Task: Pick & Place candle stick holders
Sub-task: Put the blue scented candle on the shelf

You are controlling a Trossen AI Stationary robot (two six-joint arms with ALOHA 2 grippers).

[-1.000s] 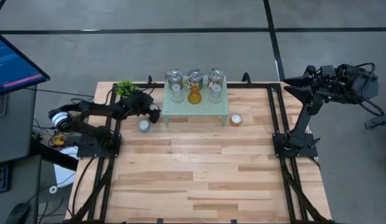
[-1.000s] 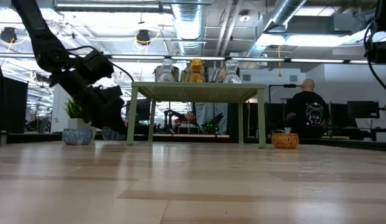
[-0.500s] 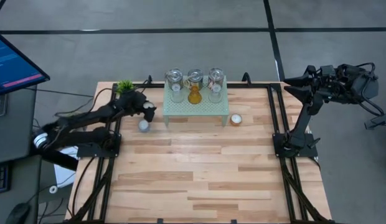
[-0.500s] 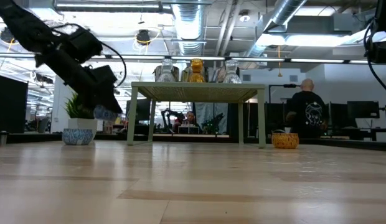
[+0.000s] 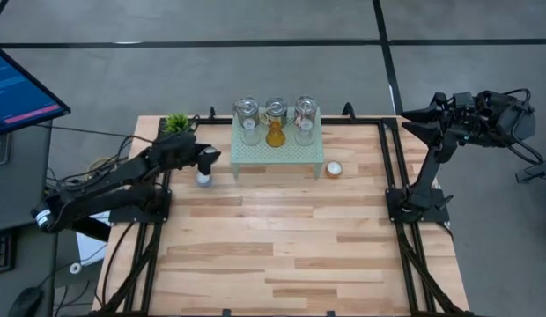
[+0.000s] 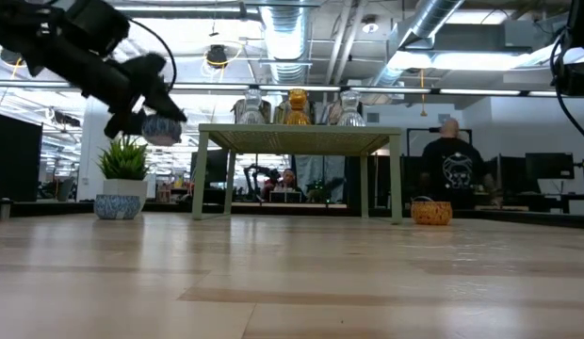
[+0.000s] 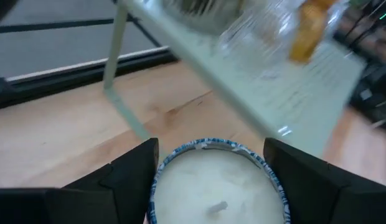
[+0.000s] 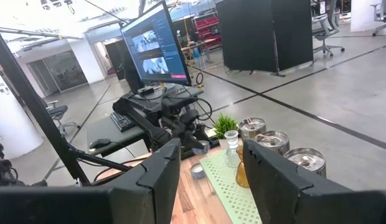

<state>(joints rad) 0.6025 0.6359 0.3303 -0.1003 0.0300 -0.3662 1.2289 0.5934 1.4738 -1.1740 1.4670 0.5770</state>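
Behind the butcher-block table (image 5: pixel 282 246) you have an open workshop with ceiling ducts, and a person stands beyond the far edge in the low view. Take the pale green mesh stand (image 5: pixel 278 151) as your landmark.

Left of the stand, just past the small potted plant (image 6: pixel 124 179), your left gripper (image 5: pixel 205 158) is clamped on the blue-rimmed white tealight cup (image 7: pixel 213 185), its fingers (image 7: pixel 127 174) pressing the rim from either side. The cup hangs off the table at about the height of the stand's top. On that top sit three silvery jars (image 5: pixel 247 113) along the back, with clear cups and an amber one (image 5: pixel 275 134) in front. An orange tealight cup (image 5: pixel 333 169) rests on the table just right of the stand. Your right gripper (image 5: pixel 412 114) waits far right of the stand, off the table; its fingers stand partly apart around nothing.

Keep the cup level, clear the stand's left edge before you move across, and lower onto a bare patch of mesh well away from the glass.

A second ago the cup sat on the table beside the stand's leg with the gripper low around it; now it is lifted.
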